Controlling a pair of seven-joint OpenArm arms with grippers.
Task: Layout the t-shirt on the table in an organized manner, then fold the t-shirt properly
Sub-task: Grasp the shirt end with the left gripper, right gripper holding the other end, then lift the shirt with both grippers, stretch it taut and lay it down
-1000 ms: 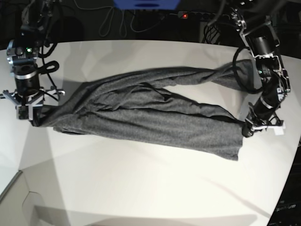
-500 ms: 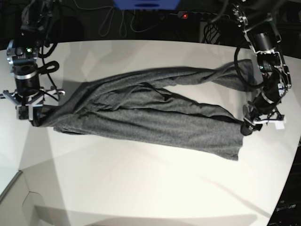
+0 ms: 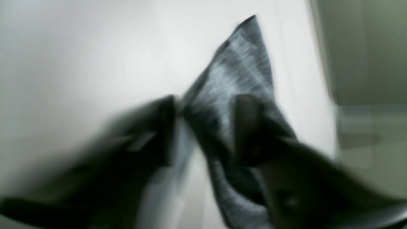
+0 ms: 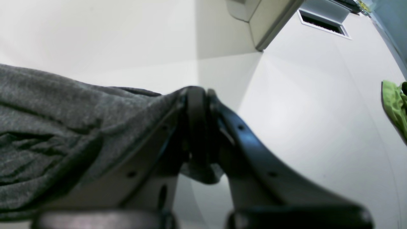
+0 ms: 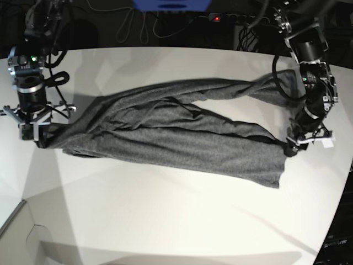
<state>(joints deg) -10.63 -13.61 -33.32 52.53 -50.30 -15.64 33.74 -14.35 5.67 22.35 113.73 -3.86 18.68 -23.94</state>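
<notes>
— Since a second ago, what has moved on your side?

— Only your left claw [image 5: 292, 144], at the shirt's [image 5: 165, 135] far end on the right of the base view. It sat a little higher and further out before; now it has moved down and in, close against the cloth edge. The shirt itself lies as it did.

— Is that claw holding anything?

— You can't tell for sure. The left wrist view is smeared with motion. Its two dark fingers [image 3: 248, 127] stand apart, with a grey point of shirt [image 3: 235, 76] rising between them and running down past one finger. Whether they pinch it, the blur hides.

— And your right claw [image 5: 34, 131]?

— Clamped tight on the shirt. In the right wrist view the jaws of the right claw [image 4: 198, 127] meet around a fold of grey cloth [image 4: 63, 127], with a small tuft poking out below them.

— Where is the shirt overall?

— On the white bench [image 5: 165, 221], stretched long between your two claws, wrinkled and twisted, with a sleeve strung along its far side toward the left arm. It lies well inside the bench edge.
</notes>
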